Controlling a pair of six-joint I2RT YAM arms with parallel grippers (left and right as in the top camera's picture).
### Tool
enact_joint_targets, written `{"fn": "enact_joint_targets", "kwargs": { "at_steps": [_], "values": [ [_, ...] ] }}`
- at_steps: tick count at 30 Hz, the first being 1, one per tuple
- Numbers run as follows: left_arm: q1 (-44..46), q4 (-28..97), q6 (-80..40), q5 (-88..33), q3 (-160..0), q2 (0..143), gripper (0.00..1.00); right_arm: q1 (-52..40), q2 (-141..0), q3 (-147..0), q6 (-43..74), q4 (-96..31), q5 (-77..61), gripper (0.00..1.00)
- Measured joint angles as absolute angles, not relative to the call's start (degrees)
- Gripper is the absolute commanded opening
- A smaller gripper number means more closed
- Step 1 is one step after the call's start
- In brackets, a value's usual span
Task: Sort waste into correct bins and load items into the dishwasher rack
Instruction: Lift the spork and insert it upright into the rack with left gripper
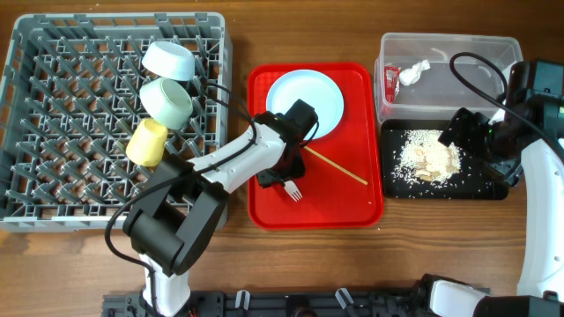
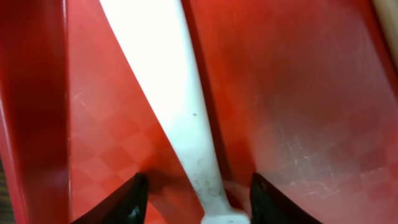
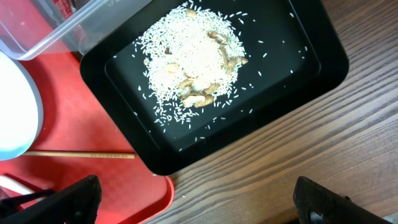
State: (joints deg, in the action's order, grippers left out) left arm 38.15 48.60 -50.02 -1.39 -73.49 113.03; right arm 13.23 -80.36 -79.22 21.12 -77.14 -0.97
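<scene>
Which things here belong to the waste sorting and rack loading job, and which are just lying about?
Job: rack, blue bowl, green bowl, cup, plate, fork, chopstick, tub, black tray, rice, wrapper, napkin.
Just there: red tray, table.

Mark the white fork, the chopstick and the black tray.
white fork (image 2: 180,118), left wrist view, middle of its handle.
chopstick (image 1: 339,169), overhead view, midway along its length.
black tray (image 3: 283,78), right wrist view, bare patch of its floor.

Open worktop (image 1: 236,44) between rack (image 1: 53,132) and red tray (image 1: 352,207), left arm (image 1: 225,165) slanting across it, chopstick (image 1: 339,167) barring tray's middle
</scene>
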Motion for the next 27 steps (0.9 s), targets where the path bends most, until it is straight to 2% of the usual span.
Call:
{"fn": "enact_joint_targets", "kwargs": {
  "at_steps": [5,10,14,27],
  "values": [
    [38.15,48.75,-50.33,-1.02,-73.49,113.03,0.29,13.23,-80.36,-79.22,21.12,-77.14,-0.97,1.0],
    [38.15,48.75,-50.52,-0.78,-73.49,113.06,0.07,13.23,-80.36,-79.22,21.12,-77.14,-0.97,1.0],
    [38.15,48.73,-50.3,-0.71,-73.49,113.03,0.04,13.23,-80.36,-79.22,21.12,-77.17,-0.97,1.0],
    [38.09,48.9,-49.56,-0.73,-73.45,111.61,0.04,13.23,-80.36,-79.22,21.12,-77.32,-0.97,1.0]
  ]
}}
